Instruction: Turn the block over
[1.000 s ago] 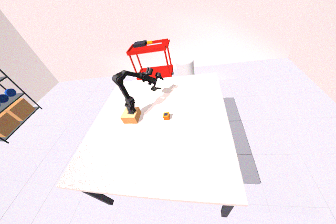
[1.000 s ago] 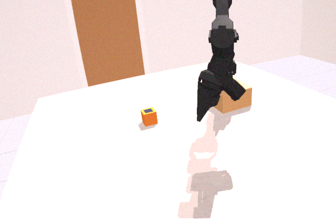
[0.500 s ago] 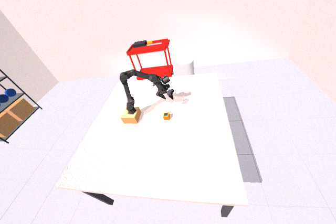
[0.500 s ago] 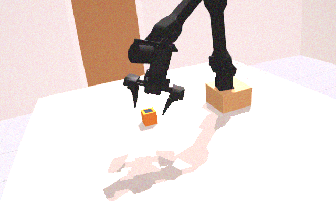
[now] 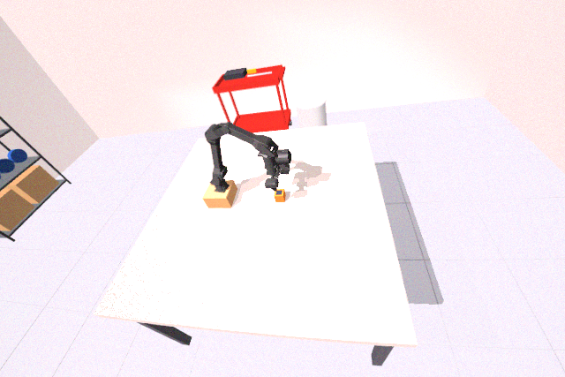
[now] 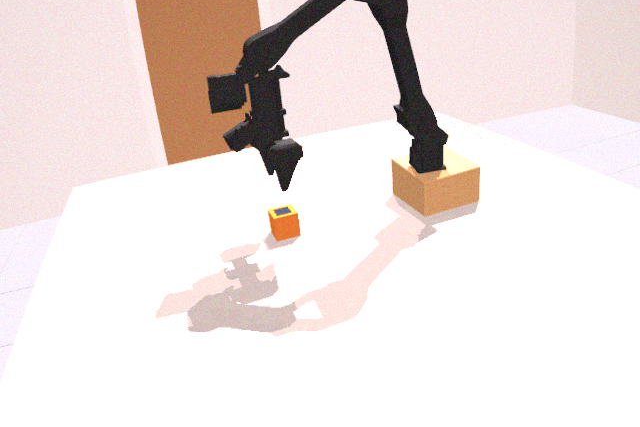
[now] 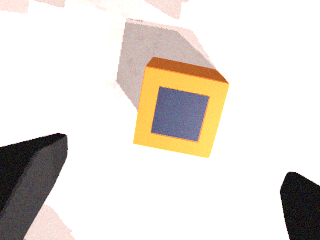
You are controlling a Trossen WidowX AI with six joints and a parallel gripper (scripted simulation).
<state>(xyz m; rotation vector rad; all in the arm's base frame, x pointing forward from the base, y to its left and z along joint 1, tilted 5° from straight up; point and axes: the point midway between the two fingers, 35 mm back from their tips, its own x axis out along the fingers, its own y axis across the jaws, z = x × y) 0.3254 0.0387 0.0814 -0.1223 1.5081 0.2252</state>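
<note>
1. Block (image 6: 284, 222) sits on the white bench (image 6: 465, 308), a bit left of centre in the exterior view. It's orange, with its blue marked square (image 6: 282, 211) facing straight up.
2. The gripper (image 6: 281, 174) hangs right above it, pointing down. There's a clear gap between the tips and the block's top, so no contact.
3. In the wrist view the block (image 7: 180, 110) is near the middle, slightly above centre, and turned a little out of square with the frame. One dark finger (image 7: 27, 187) shows at lower left and the other at lower right, and the block sits above the space between them in the frame.
4. The gripper's fingers are spread wide with nothing between them.
5. In the top view the block (image 5: 279, 195) is near the frame's centre, just below and right of the gripper (image 5: 271, 183).
6. The arm's tan base box (image 6: 435, 187) stands well off to the right of the block in the exterior view. The arm's shadow falls across the bench below and left of the block.
</note>
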